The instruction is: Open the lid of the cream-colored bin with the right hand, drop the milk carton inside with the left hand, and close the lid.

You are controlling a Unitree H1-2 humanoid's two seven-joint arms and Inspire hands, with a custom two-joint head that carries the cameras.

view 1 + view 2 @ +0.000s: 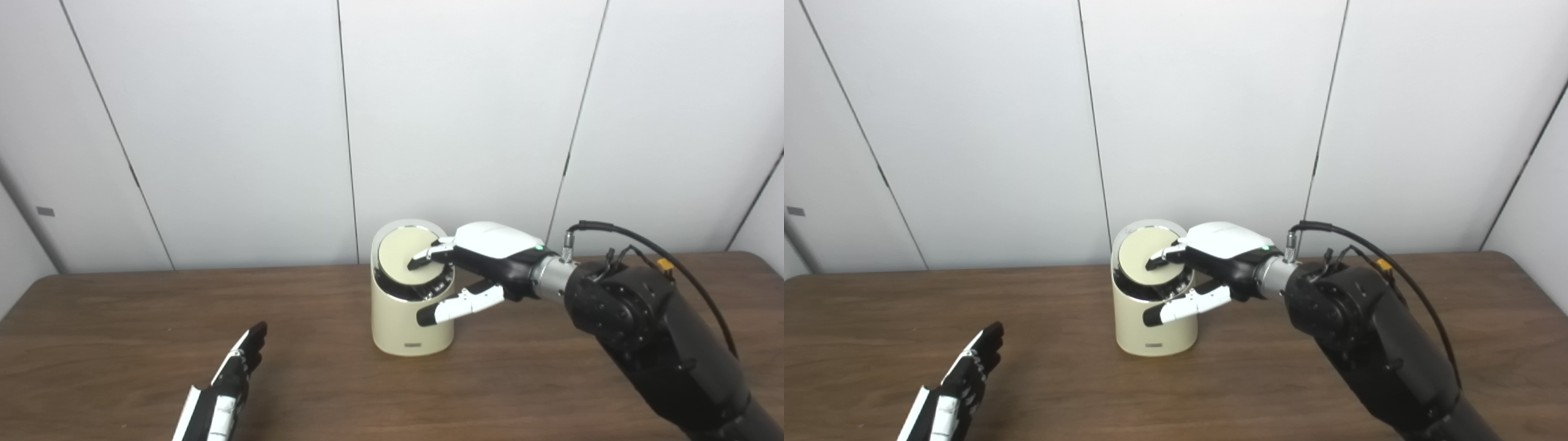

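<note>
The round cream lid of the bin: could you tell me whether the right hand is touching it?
Touching: in the left eye view, the right hand's fingers rest on the round cream lid.

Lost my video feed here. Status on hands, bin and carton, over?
Right hand at the bin, fingertips on the lid, lid tilted. Left hand open, empty, low over the table. No milk carton in view. Nothing blocking the bin.
</note>
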